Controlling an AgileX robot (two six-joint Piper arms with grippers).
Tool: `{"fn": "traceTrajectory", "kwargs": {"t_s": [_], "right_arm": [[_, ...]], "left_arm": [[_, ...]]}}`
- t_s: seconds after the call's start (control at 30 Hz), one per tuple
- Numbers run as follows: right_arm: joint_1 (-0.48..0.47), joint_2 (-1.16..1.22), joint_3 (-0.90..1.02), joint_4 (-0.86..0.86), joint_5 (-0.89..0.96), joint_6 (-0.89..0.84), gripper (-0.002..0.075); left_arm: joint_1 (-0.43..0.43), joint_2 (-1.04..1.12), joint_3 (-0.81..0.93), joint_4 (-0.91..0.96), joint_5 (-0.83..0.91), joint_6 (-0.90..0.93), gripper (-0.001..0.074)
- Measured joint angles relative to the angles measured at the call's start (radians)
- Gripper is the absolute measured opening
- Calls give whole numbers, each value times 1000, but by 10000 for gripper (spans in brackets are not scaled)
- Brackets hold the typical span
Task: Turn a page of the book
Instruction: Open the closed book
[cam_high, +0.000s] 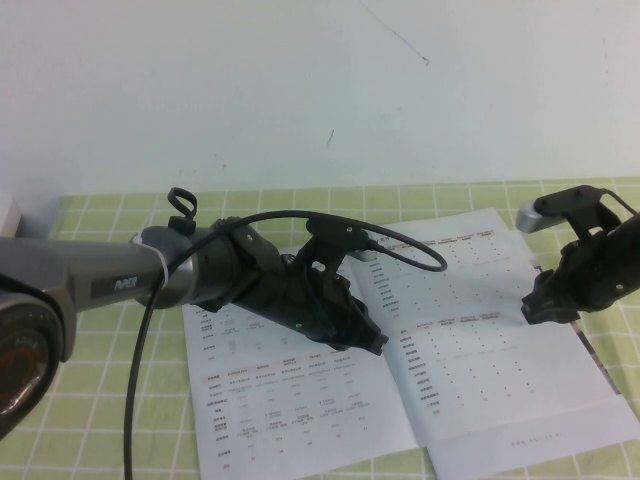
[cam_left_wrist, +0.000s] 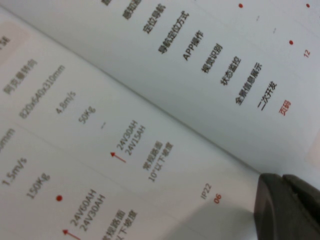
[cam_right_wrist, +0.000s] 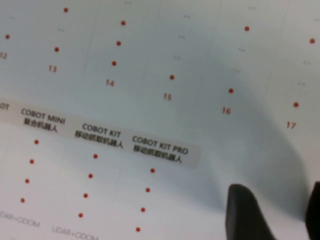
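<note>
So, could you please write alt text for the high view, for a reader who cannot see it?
An open book lies flat on a green checked table. The left gripper is low over its middle fold, and the right gripper is over the right page near its outer edge.

The high view looks down from the robot's side over the thin white printed paper booklet (cam_high: 440, 340) on the green checked tablecloth (cam_high: 90, 400). Both wrist views sit very close above its pages: left over the spine fold, right over the dotted tables.
</note>
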Motion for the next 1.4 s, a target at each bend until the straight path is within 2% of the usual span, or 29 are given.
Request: {"fn": "traceTrajectory", "kwargs": {"t_s": [0.3, 0.7, 1.03, 1.4], "right_arm": [[10, 1, -2, 36, 24, -50, 265], [125, 12, -6, 87, 9, -126, 265], [140, 27, -29, 252, 79, -197, 264], [146, 57, -76, 284, 147, -228, 262]], "left_arm": [[0, 0, 0, 0, 0, -4, -4], [0, 0, 0, 0, 0, -2, -4], [0, 0, 0, 0, 0, -2, -4], [0, 0, 0, 0, 0, 1, -4]]}}
